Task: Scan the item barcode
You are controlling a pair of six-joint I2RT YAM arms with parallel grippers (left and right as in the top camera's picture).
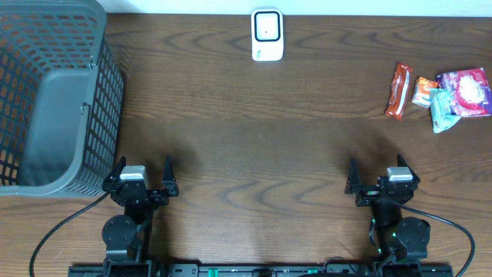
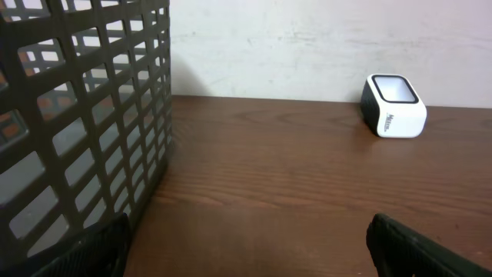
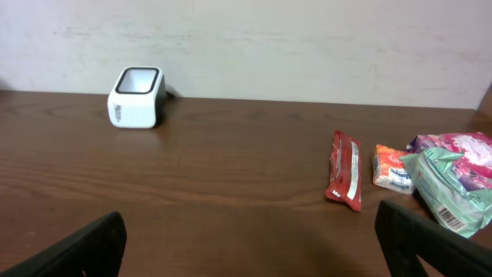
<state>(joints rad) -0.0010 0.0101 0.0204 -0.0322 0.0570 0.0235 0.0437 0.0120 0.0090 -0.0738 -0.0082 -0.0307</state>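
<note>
Grey mesh basket (image 1: 54, 100) at left edge of desk (image 1: 254, 138); inside, only its smooth grey floor visible. White scanner (image 1: 267, 35) upright at far edge, centre. Items lie in cluster at far right, well apart from basket: red packet (image 1: 398, 90), orange packet (image 1: 423, 91) just beside it, green packet (image 1: 441, 109) with barcode (image 3: 450, 219) showing, pink packet (image 1: 467, 91) touching green packet. Left fingers (image 1: 170, 178) and right fingers (image 1: 353, 178) at near edge, both spread wide, holding nothing, well apart from items.
</note>
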